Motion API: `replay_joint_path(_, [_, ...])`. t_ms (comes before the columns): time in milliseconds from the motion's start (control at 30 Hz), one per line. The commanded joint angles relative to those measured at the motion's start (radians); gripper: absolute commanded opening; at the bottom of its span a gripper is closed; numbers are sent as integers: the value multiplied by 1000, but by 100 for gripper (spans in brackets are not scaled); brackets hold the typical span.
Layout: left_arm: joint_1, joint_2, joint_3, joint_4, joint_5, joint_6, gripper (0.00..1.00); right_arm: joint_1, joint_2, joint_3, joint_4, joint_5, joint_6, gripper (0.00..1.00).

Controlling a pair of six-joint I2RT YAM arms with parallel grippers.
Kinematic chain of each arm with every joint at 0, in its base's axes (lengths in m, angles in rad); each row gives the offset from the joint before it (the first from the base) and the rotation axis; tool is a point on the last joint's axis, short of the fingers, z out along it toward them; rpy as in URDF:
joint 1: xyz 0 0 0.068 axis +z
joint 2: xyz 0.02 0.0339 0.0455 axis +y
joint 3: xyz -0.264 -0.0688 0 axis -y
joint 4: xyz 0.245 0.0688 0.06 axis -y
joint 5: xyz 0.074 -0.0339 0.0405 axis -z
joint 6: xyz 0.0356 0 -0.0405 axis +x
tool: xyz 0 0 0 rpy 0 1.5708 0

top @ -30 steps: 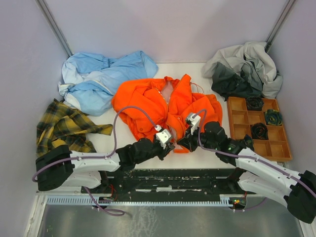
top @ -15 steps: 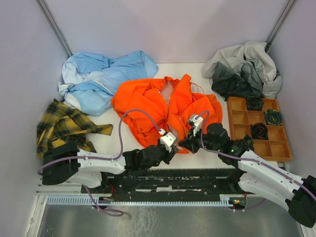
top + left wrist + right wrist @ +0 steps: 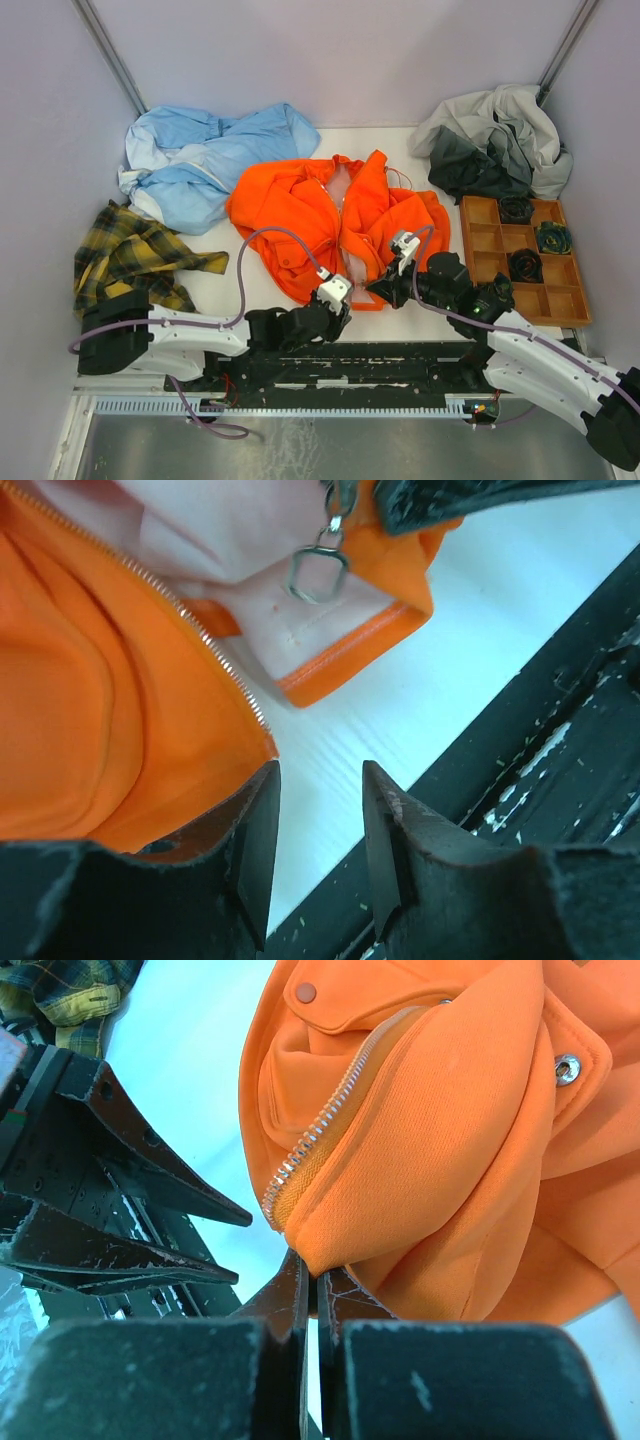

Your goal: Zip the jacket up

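**Hem ends being lined up at the near edge of the table**

The task is sitting at its opening step, by my reading: the two bottom ends of the front are being brought together so the zipper can be started.

Nearest, the left pincer (image 3: 318, 780) is standing with its two black fingers apart and gripping nothing. Bare white tabletop (image 3: 430, 660) is showing through the gap, and orange cloth is lying against the outside of one finger. Just beyond, a small metal slider with a square pull ring (image 3: 318, 568) is hanging at a pink-lined hem corner. A row of pale zipper teeth (image 3: 215, 665) is running away along the other edge.

The right pincer (image 3: 308, 1272) is pressing its fingers together, clamped on the lowest fold of the bright orange soft fabric jacket (image 3: 450, 1110), right below the bottom end of the teeth.

The next move is probably calling for the left pincer to close on the pull ring or the loose hem end. Meanwhile the right would be keeping its side taut, since limp cloth and small parts leave little margin.

Farther off, the jacket is lying crumpled and unzipped mid-table, between a light blue garment (image 3: 205, 160) and a grey and dark clothing heap (image 3: 490, 140).
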Motion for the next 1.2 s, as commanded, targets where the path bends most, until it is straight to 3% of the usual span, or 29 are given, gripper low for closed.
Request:
replay_joint_path(0, [-5, -58, 33, -96, -49, -112, 47, 0, -18, -1, 65, 16, -20, 0])
replay_joint_path(200, [-4, -97, 120, -331, -184, -198, 55, -1, -28, -11, 71, 29, -17, 0])
replay_joint_path(300, [2, -47, 204, -490, -270, -257, 59, 0, -26, -9, 64, 29, -14, 0])
replay_joint_path(433, [39, 58, 301, -592, -274, -294, 60, 0, -31, -8, 53, 38, -11, 1])
replay_joint_path(767, [165, 289, 425, -606, -146, -274, 57, 0, -68, -19, 31, 84, -2, 1])
replay_joint_path(1167, [176, 286, 402, -543, -4, -280, 55, -1, -59, -13, 19, 103, -5, 1])
